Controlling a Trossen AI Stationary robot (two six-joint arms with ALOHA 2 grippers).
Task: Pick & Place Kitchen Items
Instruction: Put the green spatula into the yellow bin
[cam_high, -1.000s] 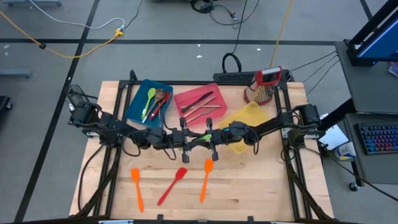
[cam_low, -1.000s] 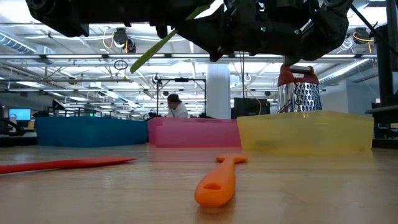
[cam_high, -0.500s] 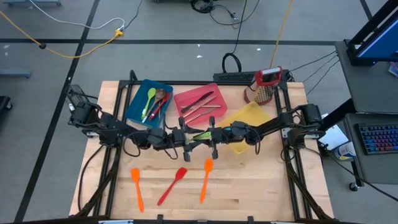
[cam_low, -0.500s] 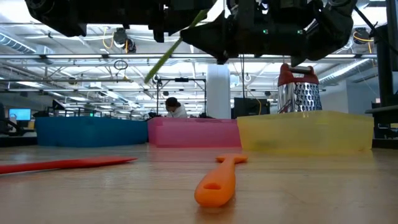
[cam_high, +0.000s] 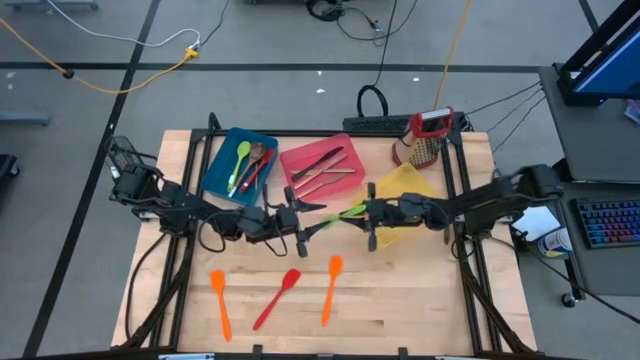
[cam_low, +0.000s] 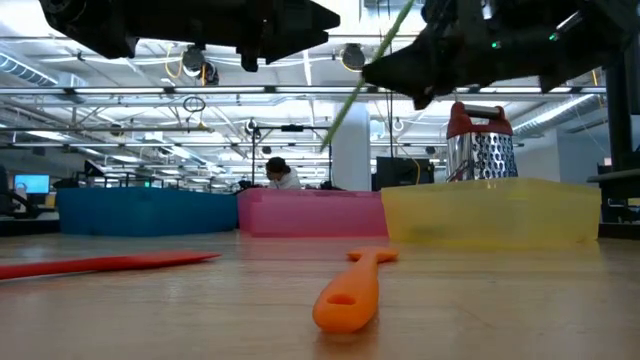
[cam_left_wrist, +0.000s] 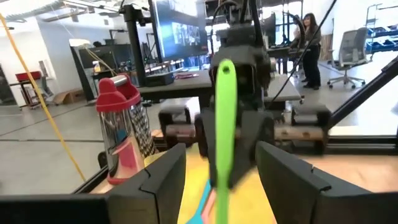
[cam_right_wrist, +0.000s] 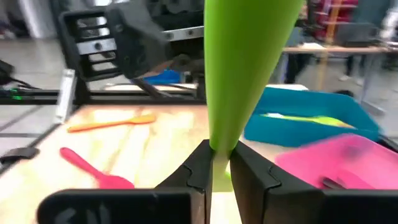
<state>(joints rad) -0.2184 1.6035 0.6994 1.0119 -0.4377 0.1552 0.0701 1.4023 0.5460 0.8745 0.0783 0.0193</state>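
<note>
A green utensil hangs above the table's middle, with my right gripper shut on it. My left gripper faces it from the table's left, open, and in the left wrist view the green utensil shows in the gap between its fingers. Two orange spatulas and a red one lie flat on the wood near the front. More utensils lie in the blue bin and the pink bin. My right gripper pinches a narrow stretch of the green utensil between its two fingers. The fingers come about level from the table's right. The utensil is lifted clear and slants, its lower free end toward my left gripper.
A yellow bin sits under my right arm. A red-topped metal grater stands at the far right corner. Bare wood lies along the near edge around the three spatulas. People show in the room beyond the table.
My left gripper has opened and let go of the green utensil. My right gripper, still shut on it, has drawn toward the table's right edge, and the utensil has tipped steeper as it went. My left gripper has stayed about where it was.
</note>
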